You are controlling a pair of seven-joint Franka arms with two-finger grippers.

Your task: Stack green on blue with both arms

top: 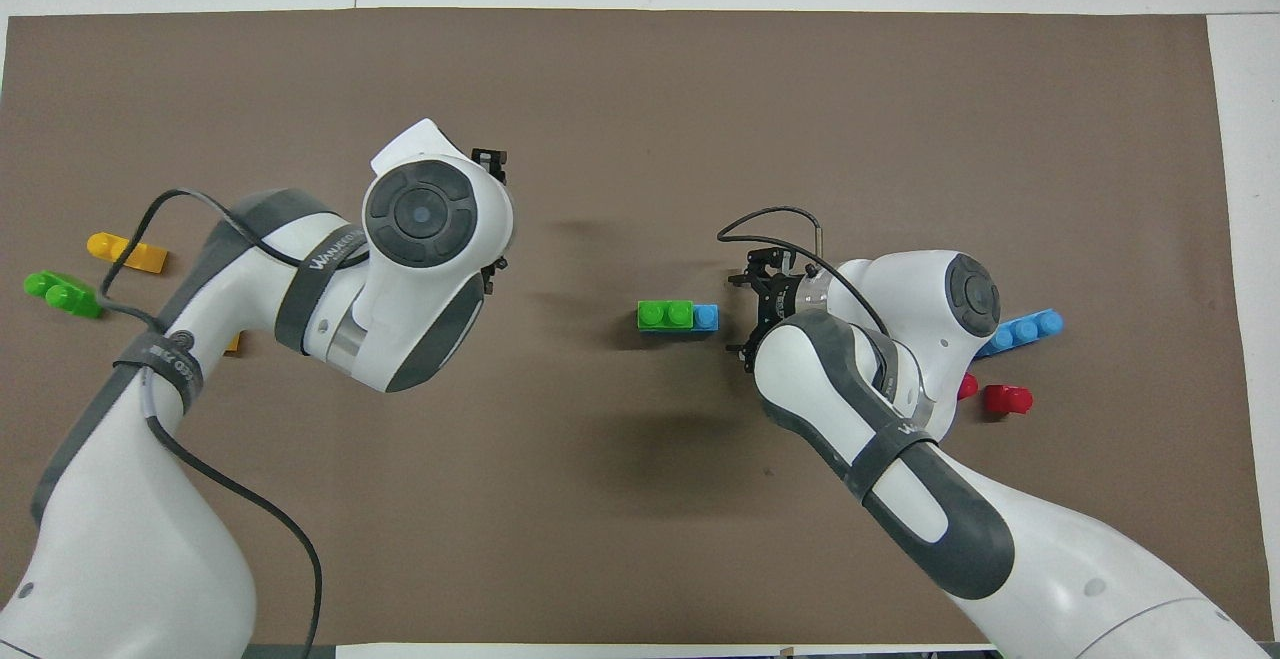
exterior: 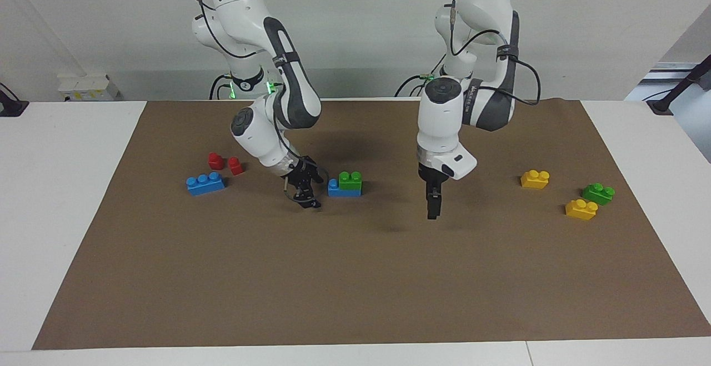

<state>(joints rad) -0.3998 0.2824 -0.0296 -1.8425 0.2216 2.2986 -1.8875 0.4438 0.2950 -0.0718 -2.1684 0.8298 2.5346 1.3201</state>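
With the green brick (exterior: 350, 180) seated on the blue brick (exterior: 335, 188), the spread right hand (exterior: 309, 191) just beside could nudge them, while the left hand (exterior: 432, 206) hung spread, empty.

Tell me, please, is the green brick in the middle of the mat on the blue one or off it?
On: the green brick sits atop the blue brick, leaving one blue stud uncovered.
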